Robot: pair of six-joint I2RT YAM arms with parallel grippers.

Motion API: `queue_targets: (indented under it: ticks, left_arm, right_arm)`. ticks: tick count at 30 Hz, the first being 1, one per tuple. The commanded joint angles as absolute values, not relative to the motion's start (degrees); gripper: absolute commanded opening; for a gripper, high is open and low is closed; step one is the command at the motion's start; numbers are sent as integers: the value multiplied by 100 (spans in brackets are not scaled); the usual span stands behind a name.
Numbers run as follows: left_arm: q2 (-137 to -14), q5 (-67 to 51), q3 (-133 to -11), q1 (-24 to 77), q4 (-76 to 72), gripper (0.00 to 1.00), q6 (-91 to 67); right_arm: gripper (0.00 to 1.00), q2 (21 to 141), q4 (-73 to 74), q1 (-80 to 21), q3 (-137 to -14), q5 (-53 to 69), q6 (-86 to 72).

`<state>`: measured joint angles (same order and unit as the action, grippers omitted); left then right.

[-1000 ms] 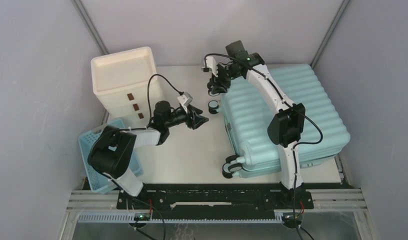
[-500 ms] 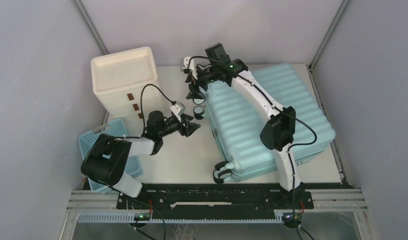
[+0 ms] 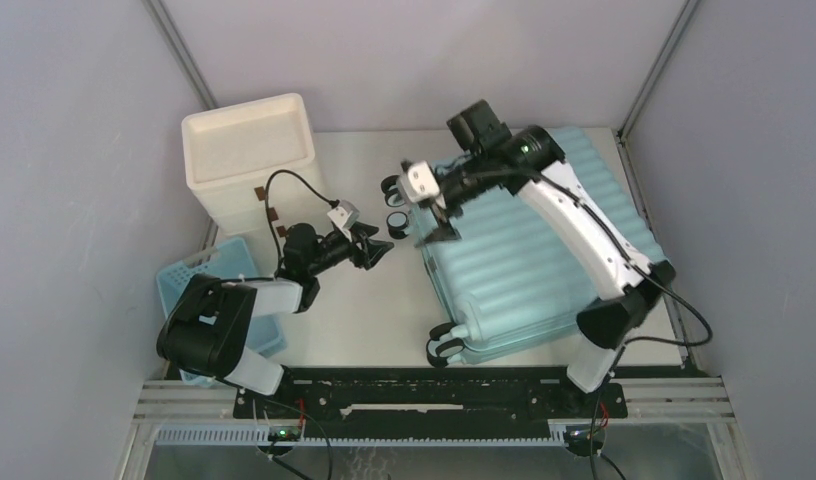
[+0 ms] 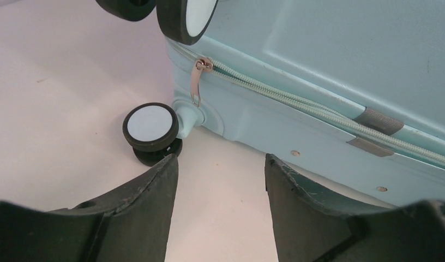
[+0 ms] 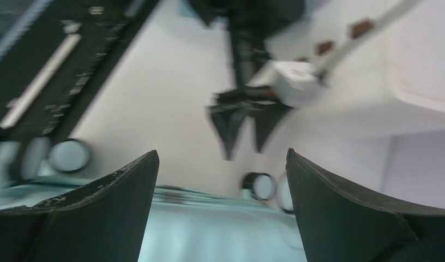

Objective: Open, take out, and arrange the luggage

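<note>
The left gripper [image 4: 220, 164] stood part-open and empty beside the luggage [image 4: 329, 65], near a wheel [image 4: 151, 124]. The right gripper [image 5: 221, 158] gaped wide over the luggage, holding nothing.

The left arm [image 3: 274, 295] and the right arm [image 3: 584, 225] — white links, bulky black joints — each carry a looping black cable [image 3: 284, 173] to a small white camera box [image 3: 341, 213] at the wrist.

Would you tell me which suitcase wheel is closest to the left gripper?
The wheel resting on the table under the zip pull, just ahead of the left gripper; the raised wheel above it and the suitcase's near-end pair are farther off.
</note>
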<state>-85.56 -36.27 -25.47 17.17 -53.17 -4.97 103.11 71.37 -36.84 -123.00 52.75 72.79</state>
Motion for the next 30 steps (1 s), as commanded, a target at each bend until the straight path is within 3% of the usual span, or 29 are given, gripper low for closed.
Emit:
queue_targets:
  ticks: [1,10,24,30]
  left_arm:
    - [-8591,-3813,-2803,1671,-5704,64,-256]
    - [-8640,-4039,-2681,1644,-5932,64,-334]
    - [-8513,-4021,-2894,1644,-5608,64,-23]
    - [-8591,-3937,-3466,1659,-4580,64,-105]
  right_arm:
    - [93,9367,8330,-4061,-10969,5257,8410]
    - [93,8240,7451,-4981,-8786,4335,7424]
    - [91,7983,7313,-5979,-8079,3578,6731]
    - [92,7796,7021,-6084,-7790,3285,6304]
